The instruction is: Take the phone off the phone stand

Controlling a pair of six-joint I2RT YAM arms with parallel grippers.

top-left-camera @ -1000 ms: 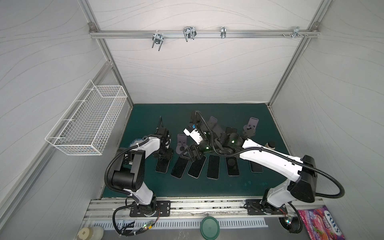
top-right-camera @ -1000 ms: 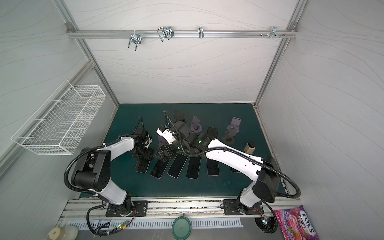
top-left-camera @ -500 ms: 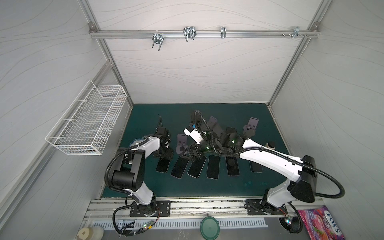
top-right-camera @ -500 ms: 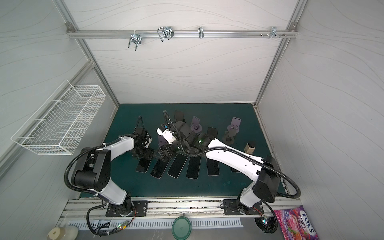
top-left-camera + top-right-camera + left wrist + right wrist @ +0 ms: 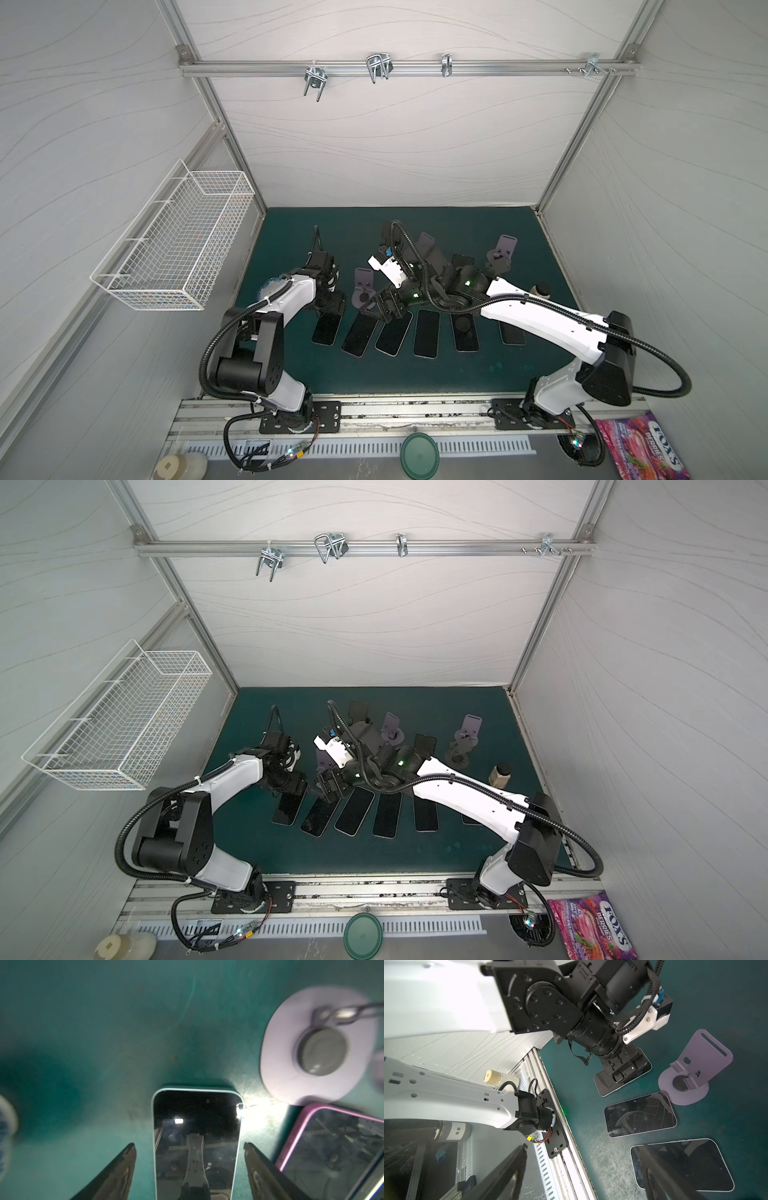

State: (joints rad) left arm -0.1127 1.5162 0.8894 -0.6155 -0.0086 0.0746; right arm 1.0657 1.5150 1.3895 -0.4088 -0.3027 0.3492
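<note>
On the mat's (image 5: 93, 1022) left, the phone (image 5: 196, 1136) is laid flat and let go between the left gripper's (image 5: 189, 1144) parted, empty fingers (image 5: 116, 1174); next, a straight lift clear is called for.

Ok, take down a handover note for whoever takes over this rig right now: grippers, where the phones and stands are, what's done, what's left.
Left gripper: open, jaws either side of the teal-edged phone, not gripping it.
Right gripper: open, empty, hovering over the row of phones.
Things: the teal-edged phone lies flat on the mat, at the left end of a row of six. The purple stand beside it is empty.
Done: that phone is down on the mat.
Left: lift the left arm clear. The back stands are too small to tell whether any holds a phone.
</note>
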